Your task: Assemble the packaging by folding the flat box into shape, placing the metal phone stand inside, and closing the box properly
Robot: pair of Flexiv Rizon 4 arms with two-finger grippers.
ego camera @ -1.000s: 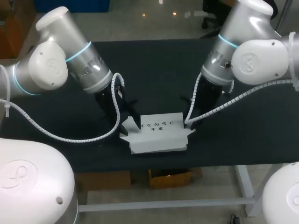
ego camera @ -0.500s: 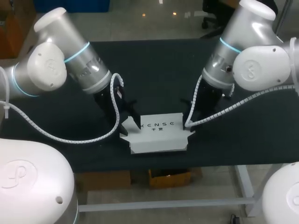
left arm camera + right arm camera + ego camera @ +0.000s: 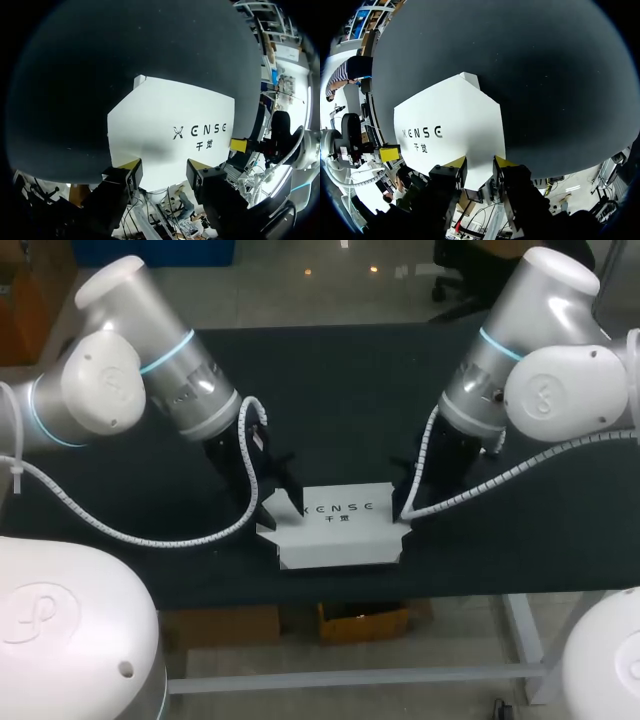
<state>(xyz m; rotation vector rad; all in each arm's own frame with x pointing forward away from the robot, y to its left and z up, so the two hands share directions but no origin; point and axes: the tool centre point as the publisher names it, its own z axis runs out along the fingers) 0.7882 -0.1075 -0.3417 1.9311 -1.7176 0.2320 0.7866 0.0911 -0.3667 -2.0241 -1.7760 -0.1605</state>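
A white printed box (image 3: 340, 530) lies shaped and flat-topped near the table's front edge, with a side flap (image 3: 276, 504) standing up at its left end. My left gripper (image 3: 272, 496) is at that end. In the left wrist view the left gripper (image 3: 162, 170) is open, its fingers (image 3: 129, 166) straddling the box's near edge (image 3: 160, 150). My right gripper (image 3: 403, 506) is at the box's right end. In its own view the right gripper (image 3: 479, 165) has a narrow gap, with the tip of the box's end flap (image 3: 480, 150) in it. No metal phone stand shows.
The black table (image 3: 330, 390) stretches bare behind the box. Its front edge (image 3: 340, 595) runs just below the box. Across the box from each wrist view, the other arm's yellow fingertip (image 3: 238, 145) (image 3: 389, 153) shows.
The right arm has drawn slightly to the right. The box's right end flap, which stuck outward, now sits closer to the box. The left arm has not moved.
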